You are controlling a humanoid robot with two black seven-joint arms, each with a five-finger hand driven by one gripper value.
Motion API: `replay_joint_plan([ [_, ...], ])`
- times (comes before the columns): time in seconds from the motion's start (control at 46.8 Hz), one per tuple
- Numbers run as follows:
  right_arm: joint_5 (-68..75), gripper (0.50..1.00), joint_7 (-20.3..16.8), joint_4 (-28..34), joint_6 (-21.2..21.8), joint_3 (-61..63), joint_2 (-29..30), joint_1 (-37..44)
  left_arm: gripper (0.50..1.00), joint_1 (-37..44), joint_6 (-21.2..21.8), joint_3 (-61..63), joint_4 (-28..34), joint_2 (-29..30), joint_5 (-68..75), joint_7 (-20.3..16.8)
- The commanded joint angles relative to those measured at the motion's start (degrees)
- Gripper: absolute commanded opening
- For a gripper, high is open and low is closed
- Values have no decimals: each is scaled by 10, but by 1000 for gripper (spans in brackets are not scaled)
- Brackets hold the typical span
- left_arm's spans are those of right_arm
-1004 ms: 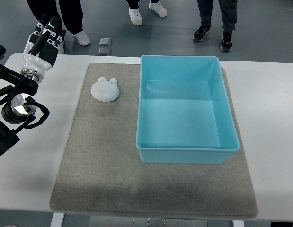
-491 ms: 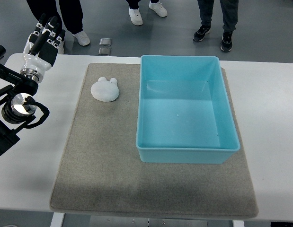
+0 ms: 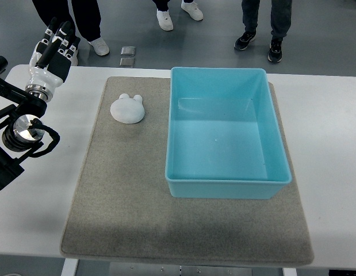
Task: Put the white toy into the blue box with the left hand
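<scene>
— Well, what is seen, largest first?
— A white bench (image 3: pixel 333 144) is covered by a grey mat (image 3: pixel 120 201). On the mat's right half an empty blue box (image 3: pixel 226 188) is set.
— And the white toy (image 3: pixel 127 108)?
— It is laid on the mat, just left of the box, untouched.
— The left hand (image 3: pixel 51 52)?
— It is raised over the bench's far-left corner, well apart from the toy; its fingers (image 3: pixel 64 31) are extended and nothing is held.

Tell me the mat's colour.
Grey-brown, plain; the mat shows in the top view.
</scene>
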Motion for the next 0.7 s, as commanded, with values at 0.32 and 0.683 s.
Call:
replay_joint_plan([
  [0.32, 0, 936, 0, 0, 0, 0, 0, 0, 1000, 1, -21, 4, 25, -4, 1, 0],
  [0.683, 0, 936, 0, 0, 0, 0, 0, 0, 1000, 1, -40, 4, 33, -4, 5, 0],
])
